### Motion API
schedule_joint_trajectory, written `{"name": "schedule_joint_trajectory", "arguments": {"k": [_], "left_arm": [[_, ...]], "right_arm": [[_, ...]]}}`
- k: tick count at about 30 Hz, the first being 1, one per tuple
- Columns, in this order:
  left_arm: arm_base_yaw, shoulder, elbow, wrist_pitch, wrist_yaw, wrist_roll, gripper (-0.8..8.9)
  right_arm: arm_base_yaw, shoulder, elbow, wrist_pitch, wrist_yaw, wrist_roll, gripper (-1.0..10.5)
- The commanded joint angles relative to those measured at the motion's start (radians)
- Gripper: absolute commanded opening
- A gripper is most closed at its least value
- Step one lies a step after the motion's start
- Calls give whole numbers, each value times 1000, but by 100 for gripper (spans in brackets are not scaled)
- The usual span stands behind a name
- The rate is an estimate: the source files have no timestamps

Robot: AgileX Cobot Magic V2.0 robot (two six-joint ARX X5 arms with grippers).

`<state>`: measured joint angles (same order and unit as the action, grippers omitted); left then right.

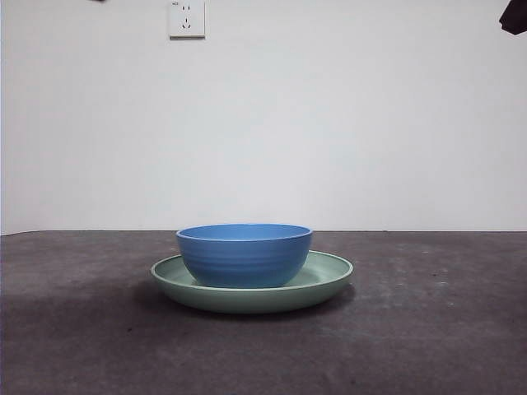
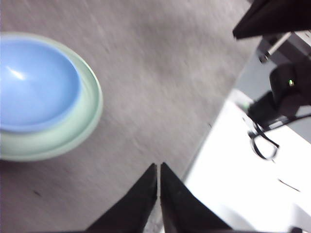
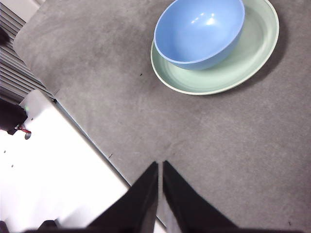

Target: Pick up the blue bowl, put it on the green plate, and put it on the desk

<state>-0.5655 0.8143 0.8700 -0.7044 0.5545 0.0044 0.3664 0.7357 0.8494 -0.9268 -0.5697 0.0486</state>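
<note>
Blue bowl (image 1: 244,255) sat upright inside the green plate (image 1: 329,273), a little off the plate's middle, so more bare green showed on one side. It was round and deep, medium blue, with faint ridges around its outside and a smooth rim; its glossy inside held nothing. The wider, shallow plate lay flat on the dark grey desk (image 1: 428,329). The left gripper (image 2: 158,167) hung above bare desk well apart from the plate, jaws pressed together. The right gripper (image 3: 160,165) likewise hovered clear of the dishes, its jaws closed on nothing.
</note>
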Motion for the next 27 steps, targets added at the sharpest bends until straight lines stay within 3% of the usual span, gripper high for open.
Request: {"name": "schedule_joint_trajectory", "arguments": {"k": [1, 10, 16, 27], "left_arm": [[60, -45, 7, 84, -29, 75, 10], [354, -286, -85, 483, -323, 58, 10], [482, -467, -295, 580, -540, 59, 10], [560, -688, -671, 586, -560, 11, 10]], "right_arm": [[5, 7, 16, 10, -3, -11, 10], [5, 7, 17, 10, -3, -11, 10], [5, 7, 16, 10, -3, -11, 10], [5, 7, 16, 10, -3, -11, 10]]}}
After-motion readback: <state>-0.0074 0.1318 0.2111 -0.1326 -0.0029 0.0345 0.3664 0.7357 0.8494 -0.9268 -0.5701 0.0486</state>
